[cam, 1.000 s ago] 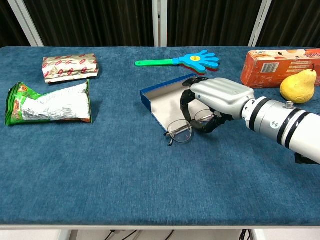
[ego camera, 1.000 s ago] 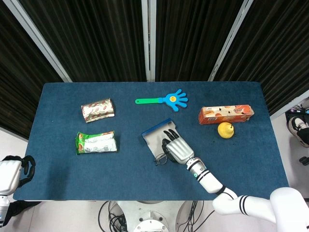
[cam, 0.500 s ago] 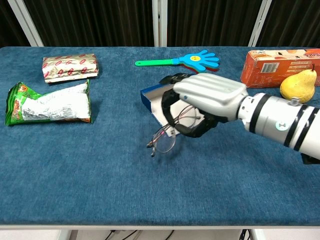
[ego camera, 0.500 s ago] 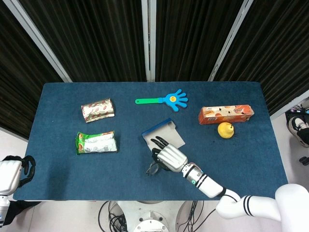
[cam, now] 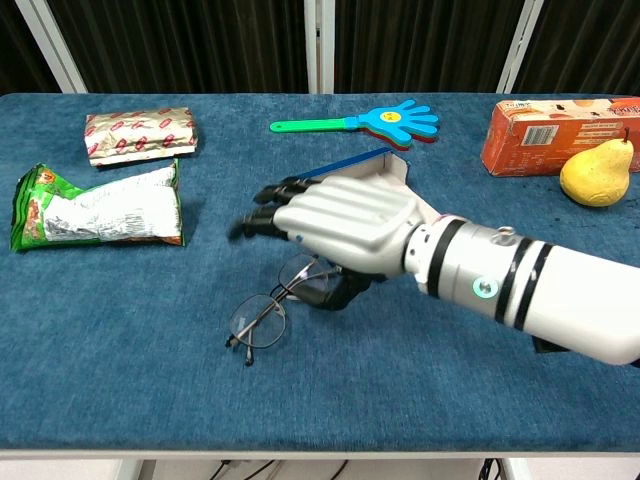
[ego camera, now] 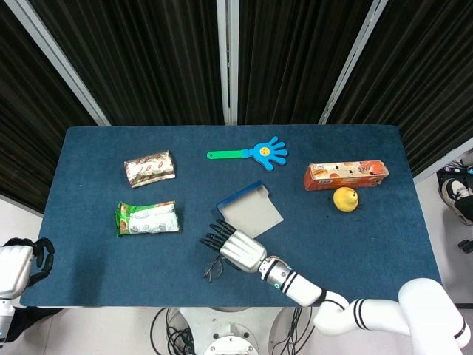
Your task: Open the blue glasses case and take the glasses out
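The right hand (cam: 345, 230) reaches out over the blue worktop (cam: 120, 330) near its front edge, palm down, the dark fingers (cam: 262, 215) stretched forward and spread rather than curled; the glasses (cam: 268, 314) sit partly under the hand, one lens and the folded arms showing below the fingers, and whether the thumb beneath still pinches the frame I cannot tell. In the head view the glasses (ego camera: 213, 268) lie just beside the hand (ego camera: 238, 250), toward the front edge. The blue glasses case (ego camera: 250, 210) lies open behind the hand, grey lining up, apart from the glasses. The left hand (ego camera: 22, 266) hangs off the worktop's left front corner, its fingers curled in with nothing in them. Farther back lie a blue hand-shaped clapper (ego camera: 255, 153), two snack packets (ego camera: 148, 194), an orange box (ego camera: 346, 175) and a yellow pear (ego camera: 345, 198)
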Controlling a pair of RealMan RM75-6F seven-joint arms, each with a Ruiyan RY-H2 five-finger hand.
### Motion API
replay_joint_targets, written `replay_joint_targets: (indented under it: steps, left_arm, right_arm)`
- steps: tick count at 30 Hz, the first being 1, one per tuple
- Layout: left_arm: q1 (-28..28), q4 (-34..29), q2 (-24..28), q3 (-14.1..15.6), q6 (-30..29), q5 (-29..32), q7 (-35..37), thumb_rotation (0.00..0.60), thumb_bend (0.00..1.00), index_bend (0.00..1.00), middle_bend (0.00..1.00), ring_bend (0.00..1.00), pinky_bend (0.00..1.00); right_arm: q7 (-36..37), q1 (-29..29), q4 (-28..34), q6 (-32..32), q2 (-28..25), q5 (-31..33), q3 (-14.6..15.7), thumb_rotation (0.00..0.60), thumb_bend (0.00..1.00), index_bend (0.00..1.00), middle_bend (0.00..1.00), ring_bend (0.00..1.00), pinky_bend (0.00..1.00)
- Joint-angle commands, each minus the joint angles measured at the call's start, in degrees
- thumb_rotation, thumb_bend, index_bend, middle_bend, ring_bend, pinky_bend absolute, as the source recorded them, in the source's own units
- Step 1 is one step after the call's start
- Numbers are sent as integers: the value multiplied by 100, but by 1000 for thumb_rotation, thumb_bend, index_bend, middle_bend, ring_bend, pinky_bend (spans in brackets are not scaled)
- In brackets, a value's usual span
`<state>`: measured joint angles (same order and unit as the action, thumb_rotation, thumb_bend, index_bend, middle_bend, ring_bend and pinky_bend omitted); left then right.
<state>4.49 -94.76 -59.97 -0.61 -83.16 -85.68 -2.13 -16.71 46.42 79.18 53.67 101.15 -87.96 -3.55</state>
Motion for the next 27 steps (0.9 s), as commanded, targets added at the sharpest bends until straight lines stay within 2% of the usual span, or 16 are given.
replay_joint_targets:
  steps: [1,5,12,18,23,27]
  left_arm:
    - [-1,3,-3,2,-4,-4,-10,600,358,679,714,551,414]
    - [-1,-1,-14,-2,-8,2,-49,600,359,679,714,552,415]
    - [-11,-15,-35,-6,-35,4,-110,600,358,679,714,552,414]
    - [-14,-13,-39,-7,-41,3,-124,600,359,678,715,551,414]
    - [-16,-10,-43,-7,-47,-1,-129,600,358,679,714,552,414]
    - [-20,-6,-53,-9,-60,-3,-148,600,359,678,714,552,414]
  right_arm:
    - [-87,-365,436,560,-524,-107,110,600,340,0,94,0,0]
    - [-72,-847,936,1228,-1252,-160,244,600,341,0,90,0,0]
    - [84,-1950,1576,2591,-2535,-275,646,600,337,0,97,0,0]
    - [555,-2841,1764,3605,-3188,-344,911,600,336,0,77,0,0]
    - [1119,-3326,1825,4050,-3595,-394,1041,600,341,0,59,0,0]
    - [1393,-3540,1886,4045,-3869,-509,1191,600,350,0,52,0,0]
